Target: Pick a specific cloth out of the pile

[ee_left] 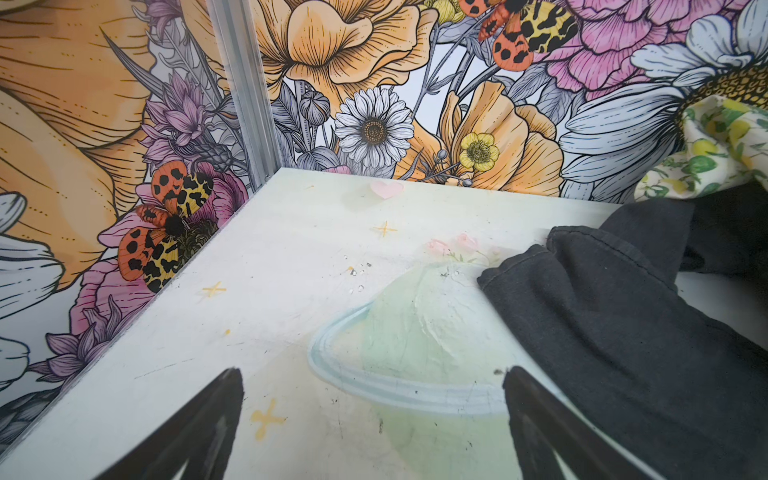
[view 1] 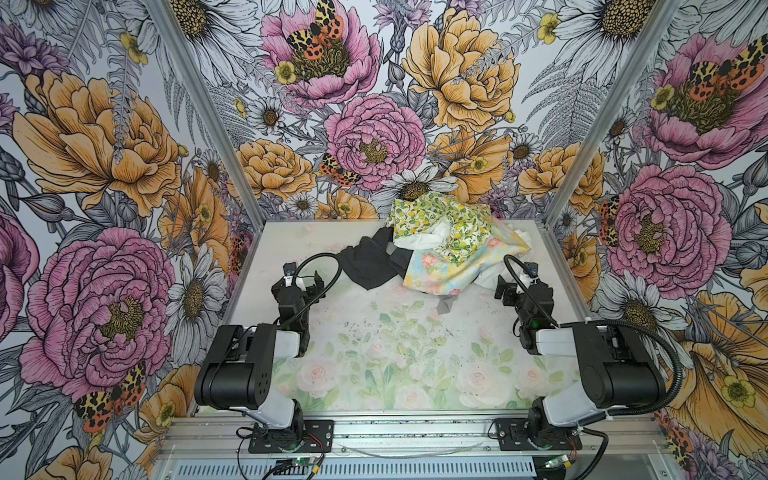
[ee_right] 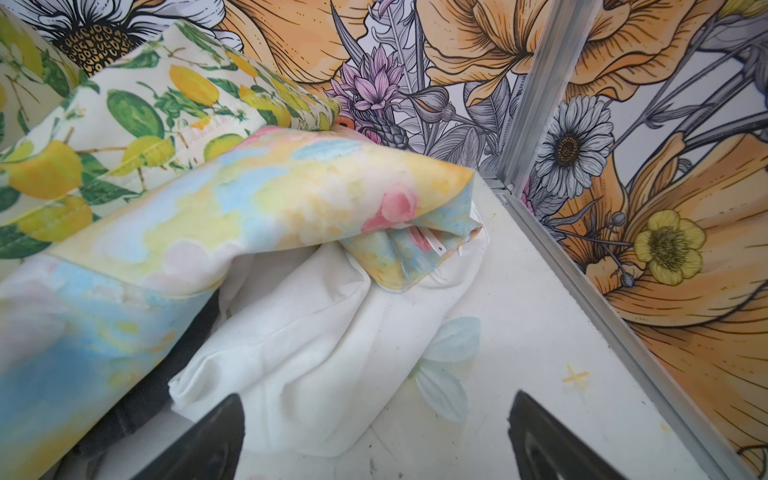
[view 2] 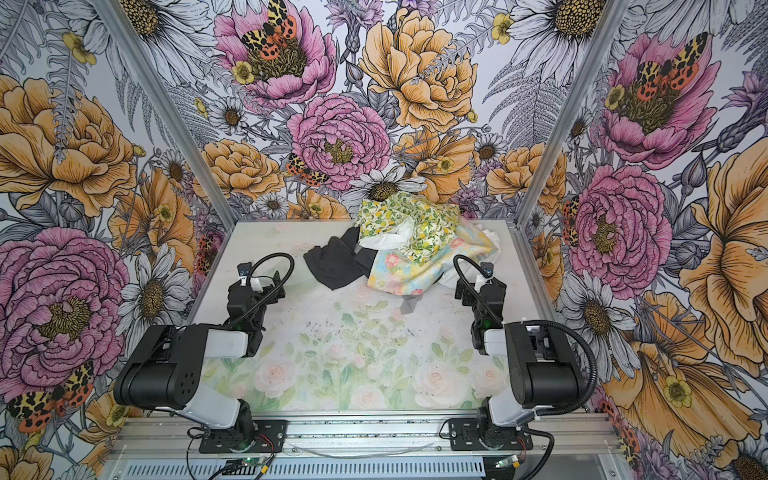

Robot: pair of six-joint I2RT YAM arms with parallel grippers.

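Note:
The pile point(view 1: 440, 249) lies at the back of the table, right of the middle. The cloth point(ee_right: 316, 340), plain white, shows in the right wrist view, tucked under the pastel floral cloth point(ee_right: 208, 216); in a top view only a white edge of it point(view 1: 488, 277) peeks out. My right gripper point(ee_right: 376, 395) stands open just in front of that white fold, with nothing between its fingers. My left gripper point(ee_left: 371, 372) is open over bare table, beside the black cloth point(ee_left: 623, 332).
The lemon-print cloth point(view 1: 436, 216) tops the pile against the back wall. The black cloth point(view 1: 370, 262) spreads to the left, and a small grey piece point(view 1: 444, 305) lies in front. An aluminium corner post point(ee_right: 536, 95) and the side wall stand close to the right gripper.

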